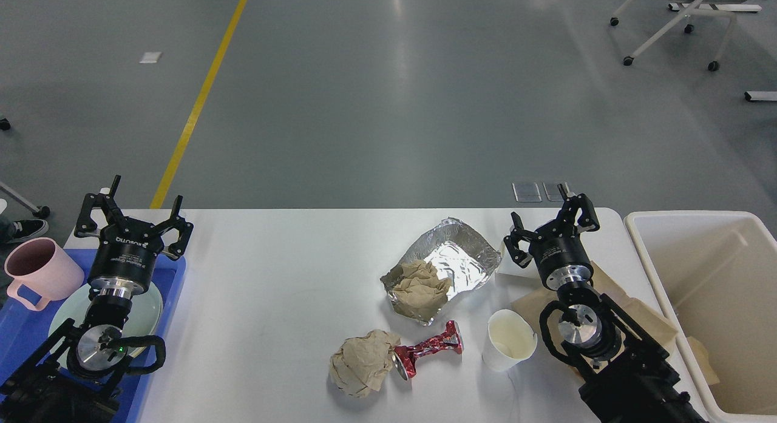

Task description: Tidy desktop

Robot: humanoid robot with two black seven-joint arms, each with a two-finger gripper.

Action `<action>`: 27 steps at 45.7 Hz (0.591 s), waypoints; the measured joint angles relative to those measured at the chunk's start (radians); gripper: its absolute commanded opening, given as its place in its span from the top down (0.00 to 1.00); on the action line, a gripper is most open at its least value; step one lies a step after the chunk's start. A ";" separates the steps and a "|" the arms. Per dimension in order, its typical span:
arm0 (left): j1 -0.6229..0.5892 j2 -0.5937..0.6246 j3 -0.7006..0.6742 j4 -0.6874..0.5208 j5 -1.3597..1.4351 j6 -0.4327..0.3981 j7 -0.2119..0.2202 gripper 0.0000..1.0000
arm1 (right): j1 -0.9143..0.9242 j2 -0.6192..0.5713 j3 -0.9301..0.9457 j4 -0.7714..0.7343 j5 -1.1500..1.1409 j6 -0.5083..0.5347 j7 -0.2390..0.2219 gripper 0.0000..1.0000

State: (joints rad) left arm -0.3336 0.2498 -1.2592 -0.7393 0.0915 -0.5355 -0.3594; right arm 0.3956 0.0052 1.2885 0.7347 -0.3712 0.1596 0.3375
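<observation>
The white desktop [273, 277] carries litter. A crumpled foil tray [458, 256] with a wad of brown paper [419, 283] in it lies at the middle. A crushed red can [428, 350], a brown paper ball [364, 362] and a white paper cup [510, 338] lie nearer the front. My left gripper [135, 207] is open and empty above the blue tray [176, 289]. My right gripper [549, 219] is open and empty, right of the foil tray, above a brown paper bag [637, 317].
A cream plastic bin [704, 301] stands off the desktop's right end. The blue tray at the left holds a pink mug [39, 271] and a pale green plate [145, 307]. A wheeled chair base [674, 22] stands far back on the floor.
</observation>
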 measured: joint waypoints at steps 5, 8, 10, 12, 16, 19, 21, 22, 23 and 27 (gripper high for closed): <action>-0.002 -0.004 0.000 0.005 0.000 -0.001 -0.022 0.04 | 0.000 0.000 0.000 0.000 0.000 0.000 0.000 0.00; -0.002 -0.006 0.001 0.006 -0.004 -0.001 -0.027 0.04 | 0.000 0.000 0.000 0.000 0.000 0.000 0.000 0.00; -0.002 -0.007 0.001 0.006 -0.006 -0.001 -0.028 0.04 | 0.000 0.000 0.000 0.000 0.000 0.000 0.000 0.00; -0.002 -0.007 0.001 0.006 -0.008 -0.002 -0.028 0.04 | 0.000 0.000 0.000 0.000 0.000 0.000 0.000 0.00; -0.001 -0.007 0.001 0.006 -0.008 -0.002 -0.028 0.04 | 0.000 0.000 0.000 0.000 0.000 0.000 0.000 0.00; -0.001 -0.007 0.001 0.006 -0.009 -0.002 -0.027 0.04 | 0.000 0.000 0.000 0.000 0.000 0.000 0.000 0.00; -0.001 -0.007 0.001 0.006 -0.009 -0.002 -0.026 0.04 | 0.000 0.000 0.000 0.000 0.000 0.000 0.000 0.00; -0.001 -0.007 0.001 0.006 -0.009 -0.002 -0.026 0.04 | 0.000 0.000 0.000 0.000 0.000 0.000 0.000 0.00; -0.001 -0.006 0.001 0.006 -0.009 -0.002 -0.026 0.04 | 0.000 0.000 0.000 0.000 0.000 0.000 0.000 0.00; -0.001 -0.006 0.001 0.006 -0.009 -0.002 -0.026 0.04 | 0.000 0.000 0.000 0.000 0.000 0.000 0.000 0.00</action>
State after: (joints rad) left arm -0.3344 0.2438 -1.2578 -0.7332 0.0829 -0.5373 -0.3852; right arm 0.3958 0.0052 1.2885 0.7348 -0.3712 0.1595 0.3375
